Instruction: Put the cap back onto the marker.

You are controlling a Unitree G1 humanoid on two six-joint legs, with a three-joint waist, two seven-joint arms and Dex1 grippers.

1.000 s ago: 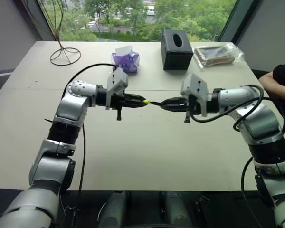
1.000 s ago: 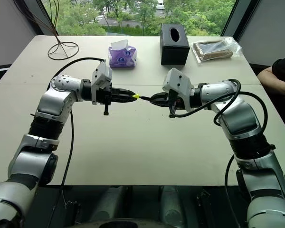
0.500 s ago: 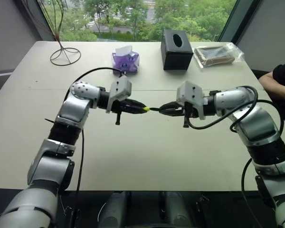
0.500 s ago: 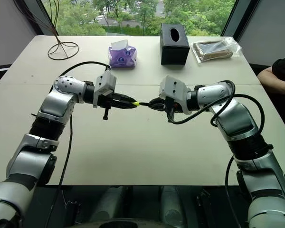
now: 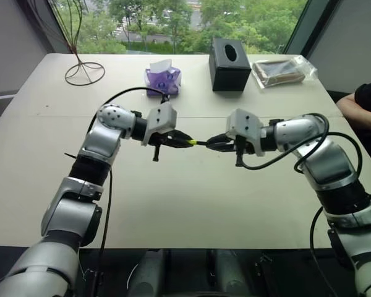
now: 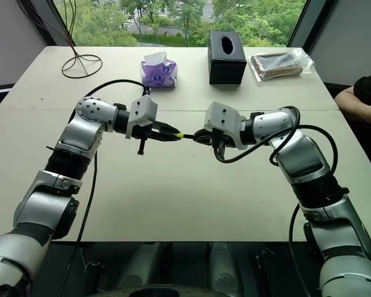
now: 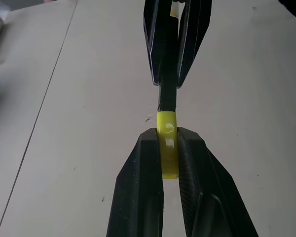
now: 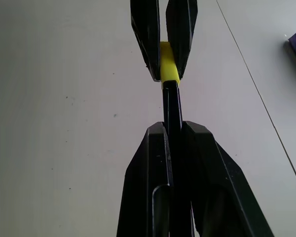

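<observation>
Left gripper: my fingers clamped on the cap | Right gripper: my fingers closed on the marker | Position: cap and marker met end to end, held above the table, between both grippers.

- Left gripper, black two-finger, mid-frame left of centre, clamped on the tiny bright yellow plastic cap.
- Right gripper, just right of centre, clamped on the thin black marker; the marker's free end meets the cap.
- Both held above the beige table.
- Top centre: black tissue box; purple tissue pack to its left.
- Upper right: clear plastic bag.
- Upper left: wire stand.
- Right edge: a person's arm.
</observation>
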